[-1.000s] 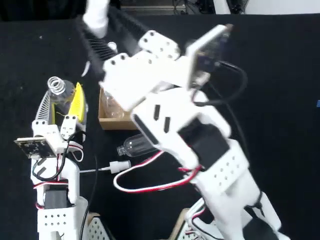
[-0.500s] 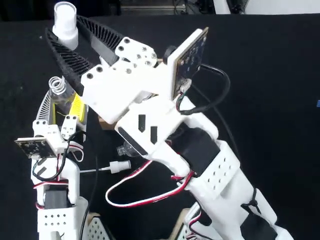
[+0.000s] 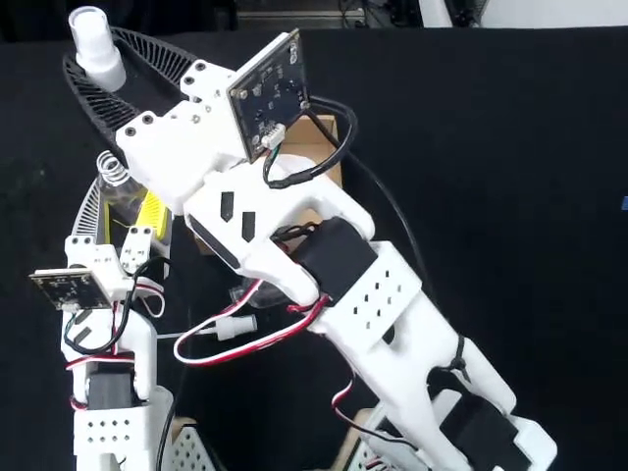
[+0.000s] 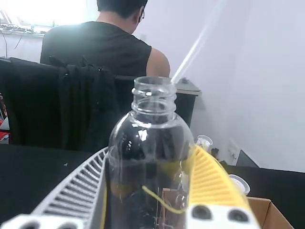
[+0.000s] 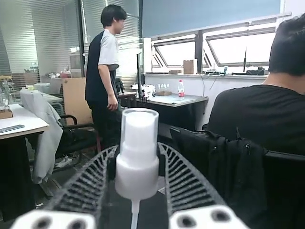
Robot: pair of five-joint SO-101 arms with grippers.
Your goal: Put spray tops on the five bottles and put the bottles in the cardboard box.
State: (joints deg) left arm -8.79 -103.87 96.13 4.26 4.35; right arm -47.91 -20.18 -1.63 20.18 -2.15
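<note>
Now the box [image 4: 269, 212] sits on the black desk [image 3: 510, 196], partly under the big right arm, and I cannot tell what is in it. The left end effector [image 3: 126, 196] holds a clear bottle [image 4: 150, 157] upright between a grey finger and a yellow finger. The bottle's neck is open at the top. It is just beside the box, on the left side of the desk. The right end effector [image 5: 137, 152] is up high, past the bottle and well above the desk. Its two black fingers squeeze a white spray top [image 3: 93, 44], and a thin tube hangs down from the spray top. Another clear bottle [image 3: 242, 292] lies on its side on the desk, mostly hidden under the right arm. Red and white wires loop over the desk near it. Behind the desk there is a black chair, a white wall and big windows.
</note>
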